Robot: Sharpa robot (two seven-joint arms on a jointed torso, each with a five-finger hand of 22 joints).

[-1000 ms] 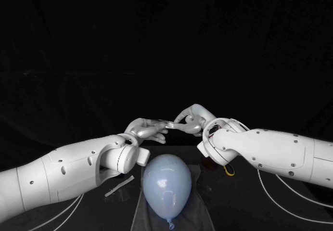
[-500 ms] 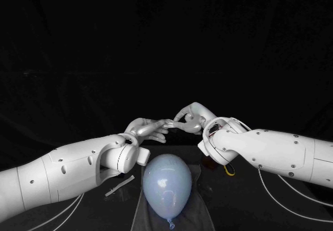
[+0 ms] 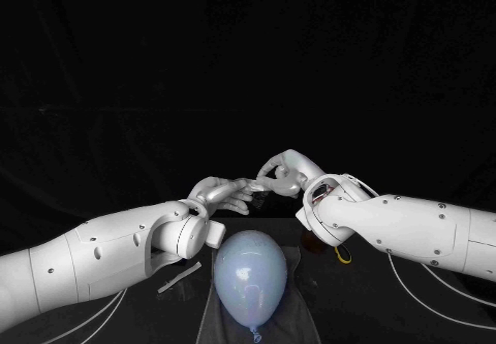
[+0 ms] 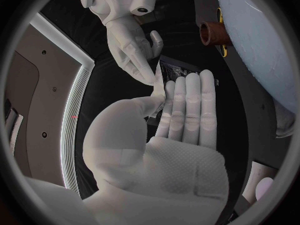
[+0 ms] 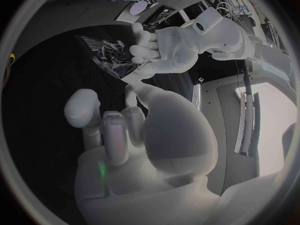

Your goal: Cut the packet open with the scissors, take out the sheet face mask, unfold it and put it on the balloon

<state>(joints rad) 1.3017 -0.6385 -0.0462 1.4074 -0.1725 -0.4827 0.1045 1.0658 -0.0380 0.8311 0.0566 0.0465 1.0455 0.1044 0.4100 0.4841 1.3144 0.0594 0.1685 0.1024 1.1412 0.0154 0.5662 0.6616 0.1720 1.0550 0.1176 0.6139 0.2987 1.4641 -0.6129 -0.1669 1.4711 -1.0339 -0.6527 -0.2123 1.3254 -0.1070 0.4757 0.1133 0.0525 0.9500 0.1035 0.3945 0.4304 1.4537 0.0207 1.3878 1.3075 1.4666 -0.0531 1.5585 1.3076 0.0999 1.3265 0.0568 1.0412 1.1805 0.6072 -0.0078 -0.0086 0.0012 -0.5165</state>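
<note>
Beyond lengthwise balloon (image 3: 248, 272), knot toward robot | left hand (image 3: 220, 192) pinches packet (image 5: 105, 55) | right hand (image 3: 281, 174): hold unclear

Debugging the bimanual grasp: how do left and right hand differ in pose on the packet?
Left hand lays straight fingers side by side along the packet, thumb opposite, holding it; right hand meets only the packet's edge with a fingertip, grip unclear.
Right hand curls its other fingers in; left hand's are extended.
In head view right hand arches higher than left hand.
Shared: both meet at the packet.
</note>
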